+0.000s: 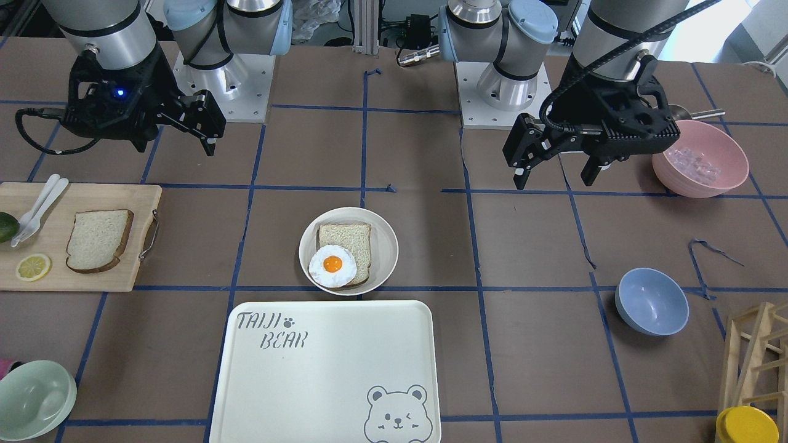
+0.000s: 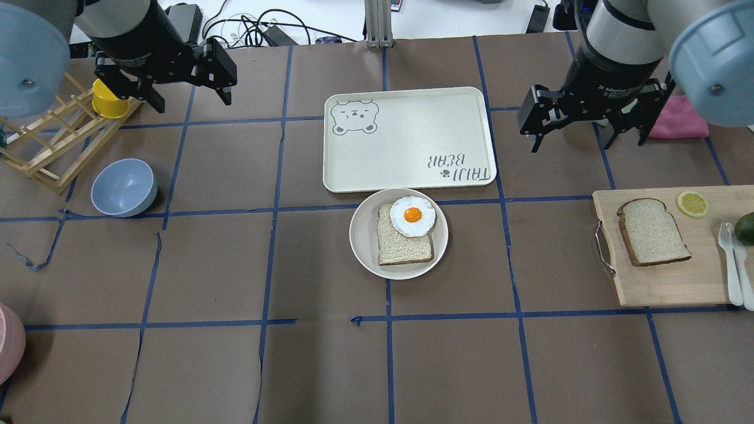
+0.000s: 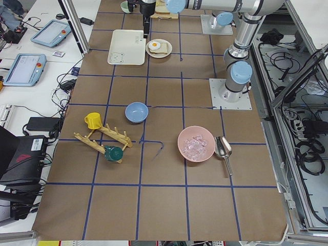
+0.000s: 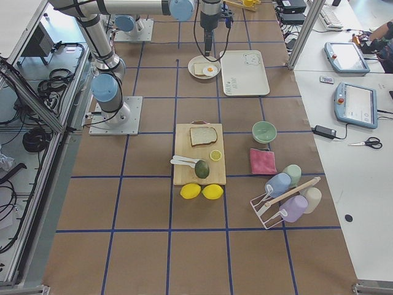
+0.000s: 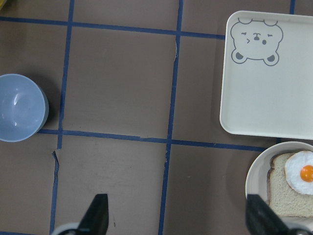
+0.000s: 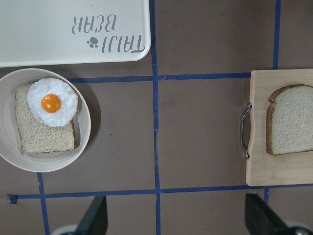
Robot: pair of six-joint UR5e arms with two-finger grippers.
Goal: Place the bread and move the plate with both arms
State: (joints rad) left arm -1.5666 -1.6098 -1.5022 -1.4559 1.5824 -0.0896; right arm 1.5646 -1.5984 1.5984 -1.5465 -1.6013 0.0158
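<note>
The bread [image 2: 652, 231], a pale slice with a dark crust, lies on a wooden cutting board [image 2: 665, 285] at the right, also seen as the bread [image 6: 291, 120] in the right wrist view. The round cream plate [image 2: 360, 235] sits mid-table and holds a tanner slice topped with a fried egg [image 2: 412, 215]. My left gripper [image 2: 191, 97] hovers open and empty over the far left of the table, well away from the plate [image 5: 254, 176]. The right gripper [image 2: 574, 140] hangs open and empty between the tray and the board, above the table.
A cream bear-printed tray [image 2: 406, 141] lies just beyond the plate. A blue bowl [image 2: 123, 187], a wooden rack [image 2: 41, 147] and a yellow cup [image 2: 109, 101] stand at the left. A pink bowl [image 1: 702, 157] sits near the left arm. Lemon slice [image 2: 692, 203], cutlery and avocado share the board.
</note>
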